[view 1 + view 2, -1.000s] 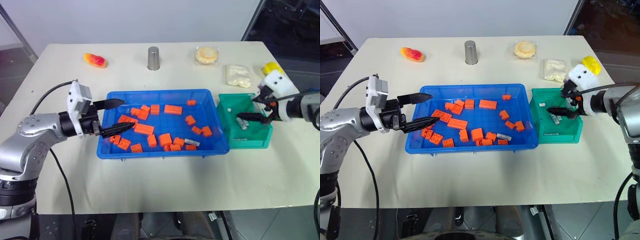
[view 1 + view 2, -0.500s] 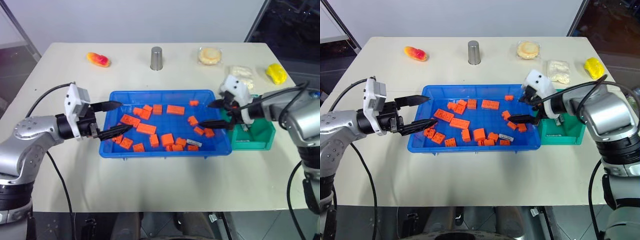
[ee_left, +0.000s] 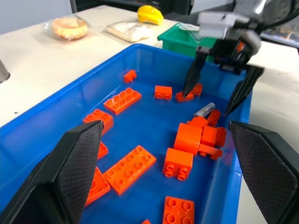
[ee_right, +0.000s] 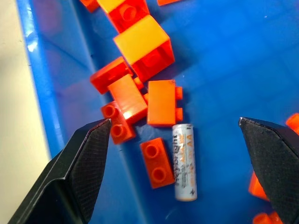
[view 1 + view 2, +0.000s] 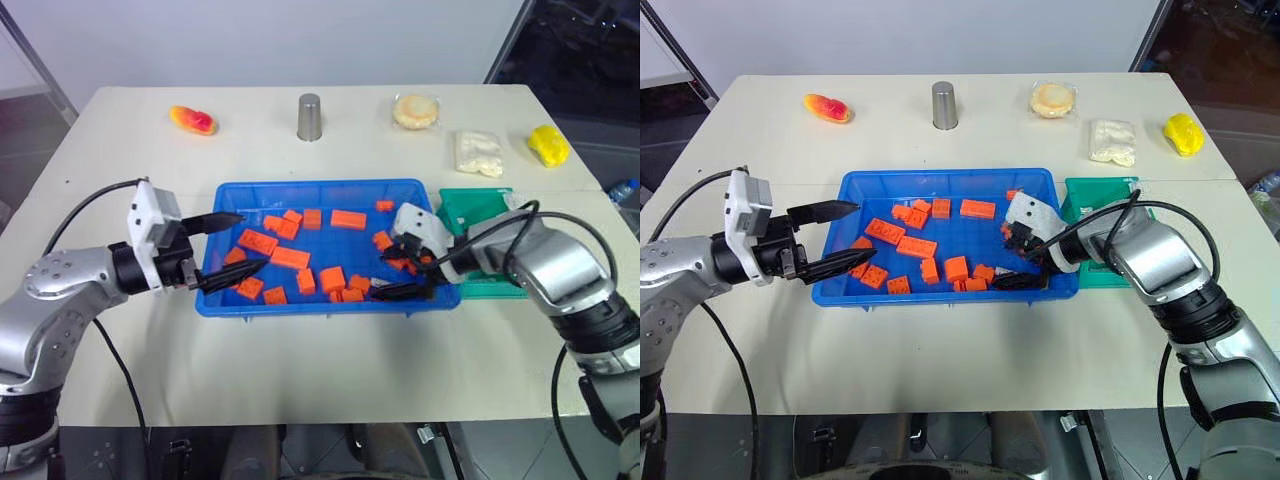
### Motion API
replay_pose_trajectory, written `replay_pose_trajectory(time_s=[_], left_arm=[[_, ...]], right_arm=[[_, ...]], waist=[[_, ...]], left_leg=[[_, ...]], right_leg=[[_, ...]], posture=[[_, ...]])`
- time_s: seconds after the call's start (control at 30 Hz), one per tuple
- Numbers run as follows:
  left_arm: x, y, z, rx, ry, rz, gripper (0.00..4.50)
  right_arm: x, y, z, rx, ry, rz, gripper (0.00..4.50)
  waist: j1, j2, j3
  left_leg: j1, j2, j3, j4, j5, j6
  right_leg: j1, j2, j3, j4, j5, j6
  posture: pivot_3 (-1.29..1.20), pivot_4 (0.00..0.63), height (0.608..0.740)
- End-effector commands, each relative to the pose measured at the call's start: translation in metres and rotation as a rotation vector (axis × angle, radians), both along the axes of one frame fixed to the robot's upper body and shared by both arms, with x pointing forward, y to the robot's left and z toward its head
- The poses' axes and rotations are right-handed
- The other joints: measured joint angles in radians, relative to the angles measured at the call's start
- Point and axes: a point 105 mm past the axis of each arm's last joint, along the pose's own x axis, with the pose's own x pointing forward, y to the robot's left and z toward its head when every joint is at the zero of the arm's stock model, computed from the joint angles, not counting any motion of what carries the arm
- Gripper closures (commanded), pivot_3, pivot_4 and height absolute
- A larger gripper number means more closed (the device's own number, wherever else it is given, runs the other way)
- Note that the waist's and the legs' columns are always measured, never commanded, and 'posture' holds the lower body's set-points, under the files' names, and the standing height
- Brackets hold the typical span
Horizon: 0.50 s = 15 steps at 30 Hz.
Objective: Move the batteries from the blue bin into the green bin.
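Down at the 5 o'clock corner of the blue bin point(image 5: 300, 187) in the head view, the right gripper point(image 5: 400, 277) hangs spread wide, empty, over the battery point(image 3: 204, 109); green bin point(image 5: 470, 205) sits just beside at 3 o'clock. Left wrist view: left gripper point(image 3: 168, 154) is also wide open, well apart, so right's nearer. Right wrist view: battery point(image 4: 184, 161) lies between the spread fingers point(image 4: 88, 154), long axis running along them, so I'd guess closing now pinches across it.

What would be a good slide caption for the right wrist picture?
Open right gripper poised over a battery lying among orange blocks in the blue bin.
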Motion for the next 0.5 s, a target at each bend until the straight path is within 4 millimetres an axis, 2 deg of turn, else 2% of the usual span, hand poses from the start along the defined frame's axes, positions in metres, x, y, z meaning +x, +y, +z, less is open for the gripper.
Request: replay_pose_trajectory(time_s=[0.03,0.4,0.5], left_arm=[[-0.003,0.000,0.010,-0.009,-0.047,0.010,0.00],[-0.003,-0.002,0.007,-0.007,-0.047,0.023,0.00],[-0.002,-0.003,0.007,-0.010,-0.048,0.022,0.00]], right_arm=[[0.008,-0.001,-0.004,-0.016,-0.036,-0.007,0.02],[0.032,-0.018,-0.015,-0.072,-0.060,-0.112,0.02],[0.033,-0.021,-0.016,-0.121,-0.091,-0.089,0.02]], waist=[[0.000,0.000,0.000],[0.004,-0.001,-0.001],[0.008,-0.002,-0.001]], left_leg=[[0.000,0.000,0.000,0.000,0.000,0.000],[0.000,0.000,0.000,0.001,0.000,0.000],[0.000,-0.001,0.000,0.001,0.000,0.000]], right_leg=[[0.000,0.000,0.000,0.000,0.000,0.000],[0.001,0.000,0.000,0.001,0.000,0.000],[0.001,0.000,0.000,0.001,0.000,0.000]], posture=[[0.00,0.150,0.740],[0.00,0.150,0.740],[0.00,0.150,0.740]])
